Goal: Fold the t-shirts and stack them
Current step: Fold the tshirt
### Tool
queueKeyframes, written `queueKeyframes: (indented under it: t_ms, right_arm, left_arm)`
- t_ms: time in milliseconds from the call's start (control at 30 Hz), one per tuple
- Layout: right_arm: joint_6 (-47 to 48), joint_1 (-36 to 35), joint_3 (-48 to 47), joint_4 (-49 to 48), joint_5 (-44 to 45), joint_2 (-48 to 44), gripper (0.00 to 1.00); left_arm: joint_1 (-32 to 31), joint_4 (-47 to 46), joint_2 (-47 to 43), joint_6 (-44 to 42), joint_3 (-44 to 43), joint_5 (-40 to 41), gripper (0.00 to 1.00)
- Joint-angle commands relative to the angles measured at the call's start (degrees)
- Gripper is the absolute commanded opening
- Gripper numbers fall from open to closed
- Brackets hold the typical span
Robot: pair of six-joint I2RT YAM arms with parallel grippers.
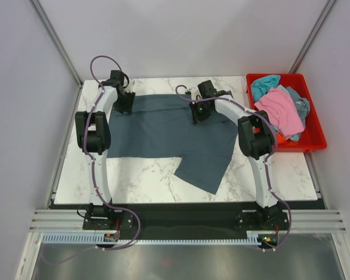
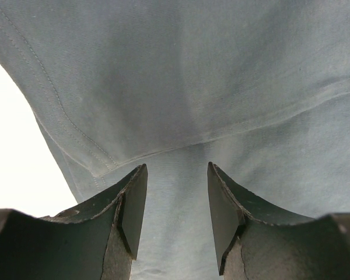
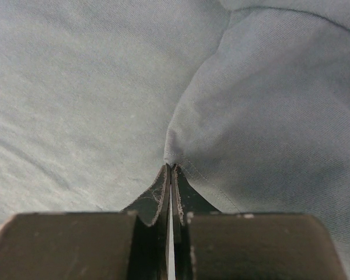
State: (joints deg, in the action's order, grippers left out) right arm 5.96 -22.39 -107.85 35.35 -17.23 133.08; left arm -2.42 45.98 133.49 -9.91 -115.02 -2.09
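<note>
While left gripper point(image 2: 176, 175) spread over slate-blue t-shirt point(image 2: 221, 87) — right gripper point(image 3: 170, 167) pinched tight on its cloth.

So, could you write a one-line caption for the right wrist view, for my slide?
Right fingers closed on a puckered fold of the slate-blue t-shirt.

The left arm rises from its base to a raised elbow and reaches forward, wrist bent down. The left gripper point(image 2: 176, 175) points downward with its two fingers point(image 2: 131, 204) parted and a clear gap between them. The right arm arches forward likewise and leans inward. The right gripper point(image 3: 171, 169) has its jaws pressed together, pinching a pleat of the slate-blue t-shirt point(image 3: 262, 105) at their tips.
</note>
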Motion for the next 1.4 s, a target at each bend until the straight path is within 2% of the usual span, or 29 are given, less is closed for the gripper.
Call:
queueKeyframes:
  t_ms: [0, 433, 533, 567, 633, 700, 833, 933, 967, 1100, 1233, 1367]
  right_arm:
    - [-1.6, -0.6, -1.8, 0.2, -2.0, -2.5, 0.03]
    - [-5.6, -3.7, 0.5, 0.2, -6.2, -5.2, 0.02]
    - [-5.8, -3.9, 0.9, 0.3, -6.2, -5.2, 0.17]
    - [-5.8, -3.8, 1.2, 0.2, -6.1, -5.3, 0.35]
    - [-5.8, -3.8, 1.3, 0.2, -3.8, -5.9, 0.48]
    - [-5.7, -3.6, 1.5, 0.2, -1.8, -6.8, 0.51]
    - [-3.6, -2.2, 3.0, -0.5, 1.8, -14.7, 0.53]
    - [2.7, -1.8, 10.6, -4.0, 3.2, -24.9, 0.54]
    - [4.5, -2.0, 16.0, -5.8, 3.0, -27.5, 0.54]
    - [14.6, -1.9, 29.6, -6.6, -1.7, -39.1, 0.54]
    - [18.9, -2.1, 42.6, -6.6, -5.4, -46.1, 0.53]
    - [22.5, -3.2, 50.5, -5.8, -8.1, -52.6, 0.53]
  left_arm:
    - [-0.5, 0.0, -1.7, 1.3, 0.1, -0.2, 0.53]
    - [-1.2, 0.1, -1.8, 1.4, -0.1, 0.2, 0.53]
    - [-1.3, 0.1, -1.9, 1.2, 0.1, 0.1, 0.54]
    - [-1.3, 0.0, -1.9, 1.0, 0.1, -0.2, 0.58]
    - [-1.3, 0.2, -2.4, 0.2, 0.0, -1.6, 0.62]
    - [-1.3, 0.5, -3.0, 0.3, -0.6, -2.6, 0.69]
    - [-1.3, 2.2, -7.7, -0.5, -1.2, -14.4, 0.81]
    - [-2.3, 2.3, -14.5, -3.0, 2.2, -19.4, 0.81]
    - [-2.8, 2.2, -17.8, -4.1, 5.1, -20.1, 0.81]
    - [-3.9, 1.2, -25.2, -9.3, 14.1, -19.4, 0.82]
    - [-3.9, 0.2, -30.9, -11.8, 23.6, -18.9, 0.98]
    - [-4.1, -0.7, -35.0, -11.0, 29.1, -18.6, 0.98]
